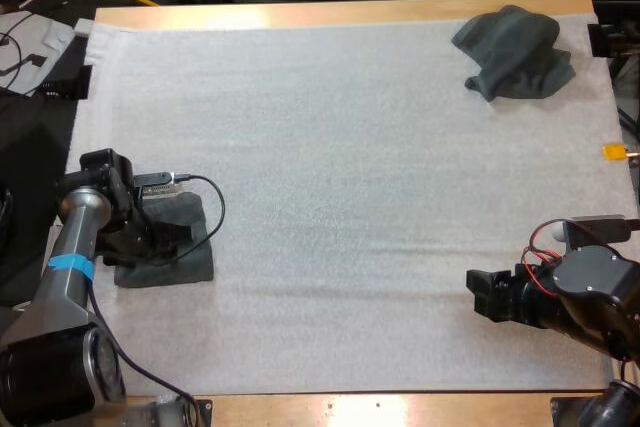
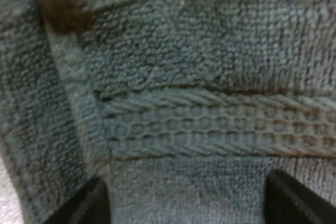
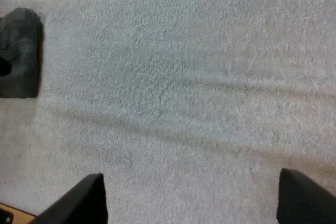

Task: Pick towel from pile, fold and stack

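- Left claw (image 1: 168, 237) hangs low over the folded towel (image 1: 195, 262). Its fingers (image 2: 86, 208) are apart w/ nothing pinched. The towel's woven border band (image 2: 210, 124) lies just ahead of the tips.
- Right claw (image 1: 484, 294) hovers over bare white mat (image 1: 350, 177). Its fingers (image 3: 79, 203) are apart and hold nothing. The folded towel is well off to its side, across the mat.
- Crumpled towel (image 1: 515, 52) sits well ahead of the right claw, by the bench's (image 1: 300, 15) far edge, and far from the left claw.
- Step, as a guess: this towel looks folded & placed, so the crumpled one is next.
- Next move prob. needs the left claw to lift straight up w/o snagging the fold. The right claw would then reach fwd, pinch a raised ridge of the crumpled towel & pull it to mid-mat.
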Controlling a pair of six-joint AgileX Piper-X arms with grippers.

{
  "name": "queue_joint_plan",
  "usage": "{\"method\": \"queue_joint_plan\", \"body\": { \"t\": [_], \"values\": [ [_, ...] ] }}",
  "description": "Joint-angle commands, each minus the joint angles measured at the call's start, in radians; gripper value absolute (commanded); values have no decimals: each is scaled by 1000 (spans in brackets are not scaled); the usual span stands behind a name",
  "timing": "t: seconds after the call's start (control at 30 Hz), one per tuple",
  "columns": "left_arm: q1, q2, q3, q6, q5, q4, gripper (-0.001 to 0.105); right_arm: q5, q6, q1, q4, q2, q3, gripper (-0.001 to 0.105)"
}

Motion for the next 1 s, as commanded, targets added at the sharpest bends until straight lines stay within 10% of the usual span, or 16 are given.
{"method": "queue_joint_plan", "body": {
  "t": [0.0,0.97],
  "values": [
    [-7,0,-3,-14,48,-15,60,-7,1,2,3,-4,-5,65],
    [-3,-134,-143,-19,241,20,60,1,-1,2,-4,-6,-5,64]
  ]
}}
